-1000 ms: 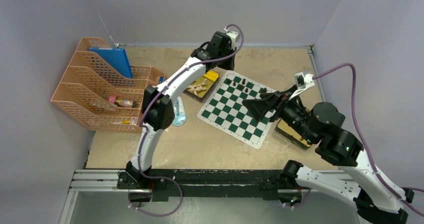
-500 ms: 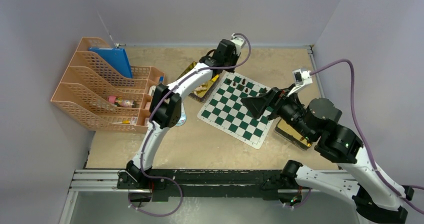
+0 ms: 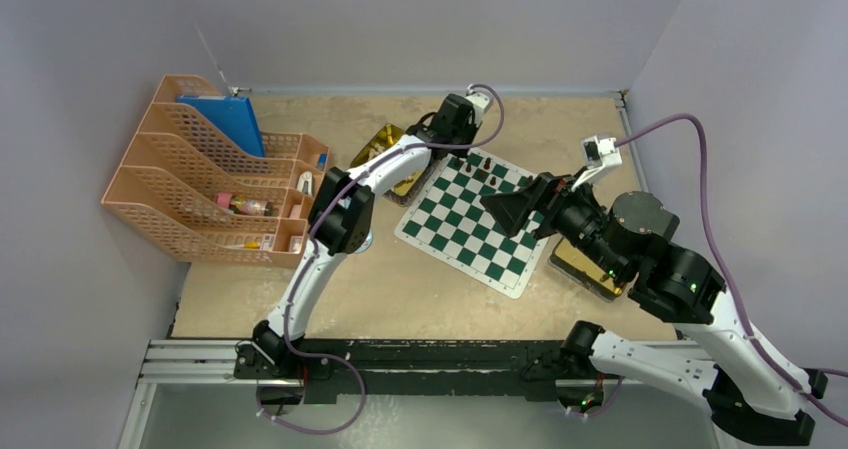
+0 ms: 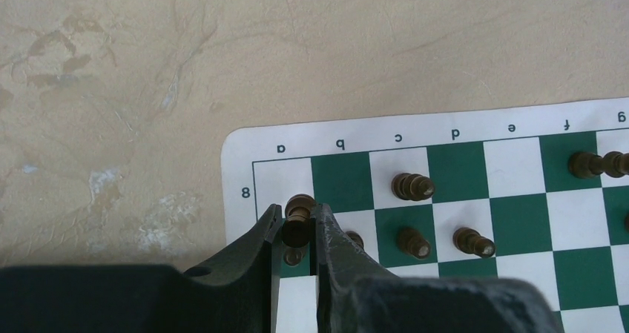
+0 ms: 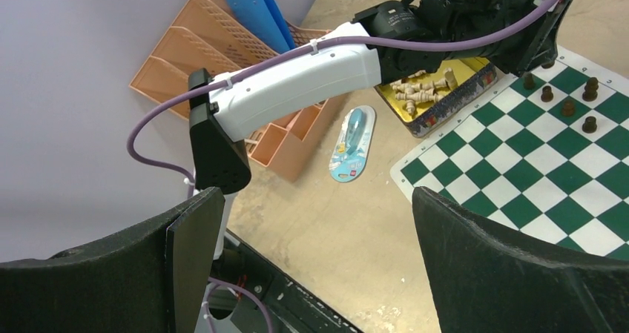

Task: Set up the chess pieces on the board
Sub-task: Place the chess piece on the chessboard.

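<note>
Hanging nearest to me, the right gripper [image 3: 515, 212] waits above the right side of the board [image 3: 470, 231] with its jaws spread wide and nothing between them. I take it to be parked there, out of the other arm's way. Tucked under that arm, just off the board's right edge, lies a gold tin [image 3: 578, 267]; the arm hides most of it, so I cannot tell what is in it.

Across the green and white squares, the left gripper [image 4: 297, 225] has reached the far corner, where the border is lettered a and numbered 8. Its fingers are pinched on a dark brown chess piece [image 4: 298, 220], held roughly upright over the first squares of the a file. It looks ready to be set down, though I cannot tell whether its base touches the mat. Other dark pieces [image 4: 413, 187] already stand along those two back rows, some leaning, so the dark side is only partly set up.

Just beyond the board's left edge sits an open gold tin [image 5: 445, 112] with the pale beige pieces [image 5: 423, 88] heaped loose inside, none yet on the board. Farther left, an orange file rack [image 3: 190, 194] holds a blue folder [image 3: 228, 119] and a few small items.
</note>
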Robot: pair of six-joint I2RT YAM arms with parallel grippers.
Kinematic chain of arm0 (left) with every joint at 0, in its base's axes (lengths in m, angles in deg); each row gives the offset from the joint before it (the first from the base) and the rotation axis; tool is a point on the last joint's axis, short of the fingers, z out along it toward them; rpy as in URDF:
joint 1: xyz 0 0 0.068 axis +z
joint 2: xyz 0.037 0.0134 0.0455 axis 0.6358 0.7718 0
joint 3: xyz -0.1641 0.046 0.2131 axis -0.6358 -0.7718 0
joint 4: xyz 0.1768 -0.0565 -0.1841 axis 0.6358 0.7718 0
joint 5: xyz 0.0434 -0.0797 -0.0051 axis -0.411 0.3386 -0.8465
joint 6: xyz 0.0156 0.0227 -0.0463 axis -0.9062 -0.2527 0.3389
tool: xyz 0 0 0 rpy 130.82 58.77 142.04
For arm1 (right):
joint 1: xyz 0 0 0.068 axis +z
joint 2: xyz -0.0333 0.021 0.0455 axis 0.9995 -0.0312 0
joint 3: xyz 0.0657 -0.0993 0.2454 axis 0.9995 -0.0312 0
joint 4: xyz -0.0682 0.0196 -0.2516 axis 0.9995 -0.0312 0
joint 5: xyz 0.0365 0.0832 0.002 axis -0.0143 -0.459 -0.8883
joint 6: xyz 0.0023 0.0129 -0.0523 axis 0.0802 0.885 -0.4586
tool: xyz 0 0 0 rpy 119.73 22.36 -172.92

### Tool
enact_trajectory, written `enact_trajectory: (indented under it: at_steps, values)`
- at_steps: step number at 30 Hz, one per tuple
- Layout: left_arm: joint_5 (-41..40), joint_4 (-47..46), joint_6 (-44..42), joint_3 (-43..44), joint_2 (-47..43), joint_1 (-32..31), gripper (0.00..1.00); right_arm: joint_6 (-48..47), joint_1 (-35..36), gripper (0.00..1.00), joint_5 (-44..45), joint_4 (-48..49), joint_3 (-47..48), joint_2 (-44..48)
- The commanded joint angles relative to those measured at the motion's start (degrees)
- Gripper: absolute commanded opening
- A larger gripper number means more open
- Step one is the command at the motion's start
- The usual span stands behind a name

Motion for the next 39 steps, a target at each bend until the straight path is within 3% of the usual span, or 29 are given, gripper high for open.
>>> enact_trajectory:
  at_steps: [1,23,39]
  values:
    - [0.4,-3.5,-1.8,0.0,0.9,0.2,0.0,0.4,0.1,0.99,2.0,0.9,2.4,0.4]
    - [-0.5,-5.5,-2.4,0.8,4.0,1.3,0.02,-2.0,0.1,0.99,2.0,1.2,3.8,-1.4]
    - [0.7,-7.2,-3.6,1.7,4.0,1.4,0.31,-2.2,0.0,0.99,3.1,2.0,3.4,-2.0]
